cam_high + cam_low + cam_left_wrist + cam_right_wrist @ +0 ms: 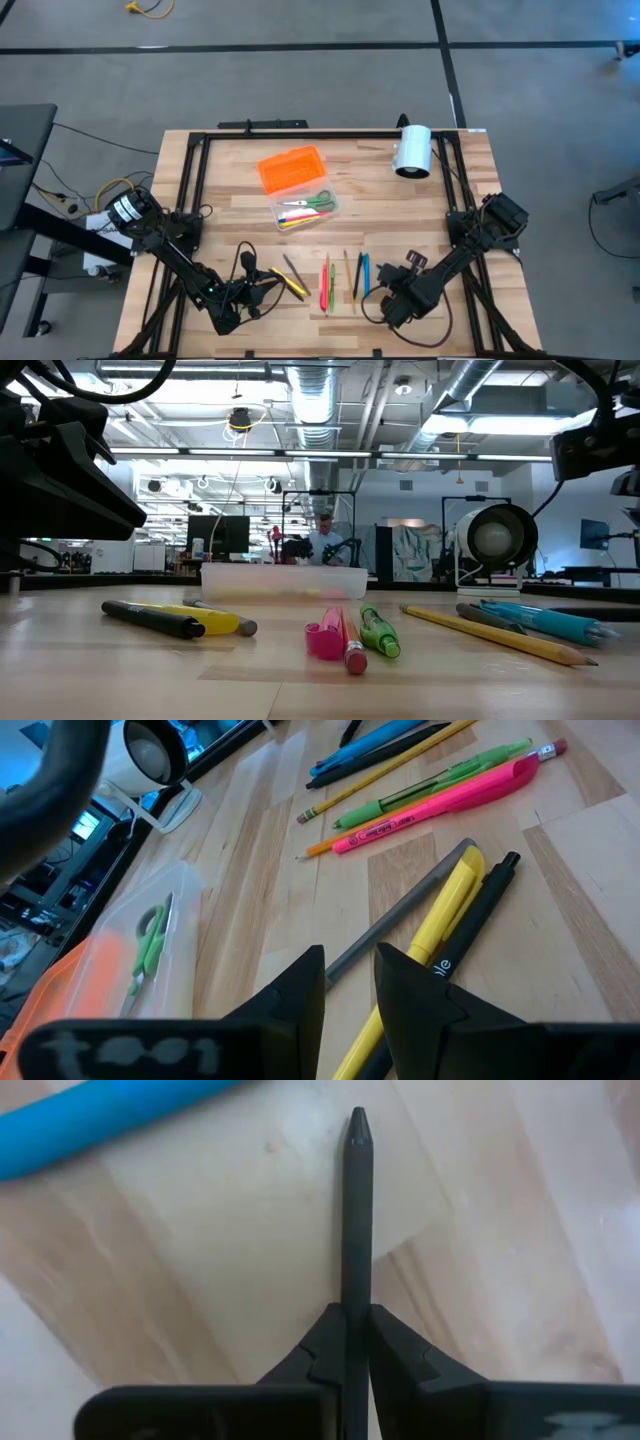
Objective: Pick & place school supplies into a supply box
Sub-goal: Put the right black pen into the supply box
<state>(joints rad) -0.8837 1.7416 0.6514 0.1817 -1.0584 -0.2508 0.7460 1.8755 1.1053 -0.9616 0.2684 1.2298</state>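
Because the dark pencil (357,1200) is thin, stiff and light, the right gripper (357,1342) pinches it near one end, beside the blue pen (90,1125); the left gripper's (350,982) fingers hang apart, empty.

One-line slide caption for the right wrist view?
Right gripper shut on a dark pencil lying on the wooden table, blue pen beside.
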